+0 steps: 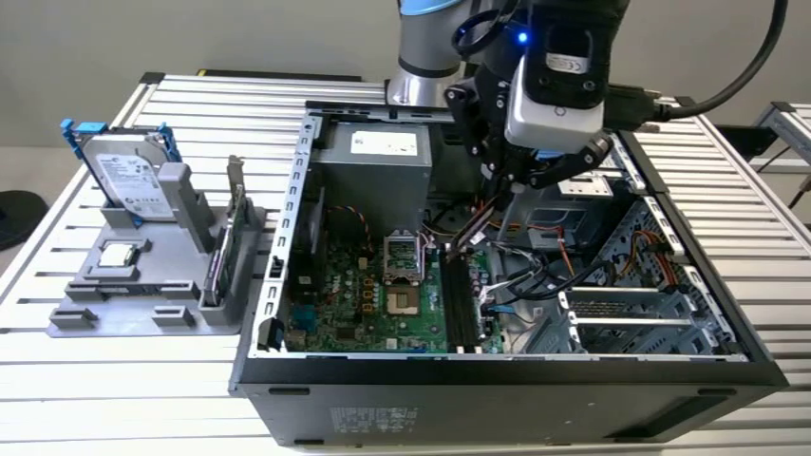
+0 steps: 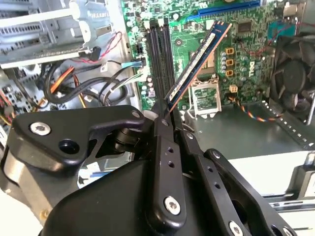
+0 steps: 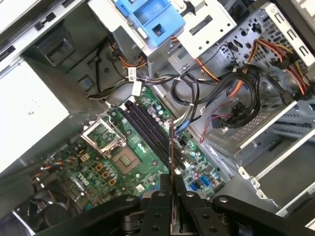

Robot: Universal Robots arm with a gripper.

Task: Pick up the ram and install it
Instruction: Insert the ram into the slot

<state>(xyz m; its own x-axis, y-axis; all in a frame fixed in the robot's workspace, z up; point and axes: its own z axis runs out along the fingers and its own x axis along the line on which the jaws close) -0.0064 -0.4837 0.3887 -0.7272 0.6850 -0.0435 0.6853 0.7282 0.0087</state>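
The hand (image 2: 166,112) grips the ram (image 2: 199,61) over the memory slots (image 2: 160,54), loose cables (image 2: 98,81) just beside.

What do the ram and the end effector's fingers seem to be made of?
The ram: a thin, flat, rigid circuit board, probably fibreglass laminate, with a dark-blue coated face. The fingers of the end effector, shut on the ram: flat black bars with a satin sheen and bright screws, likely coated metal, possibly hard plastic.

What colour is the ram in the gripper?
The ram is dark blue, orange along one long edge; it shows best in the second wrist view.
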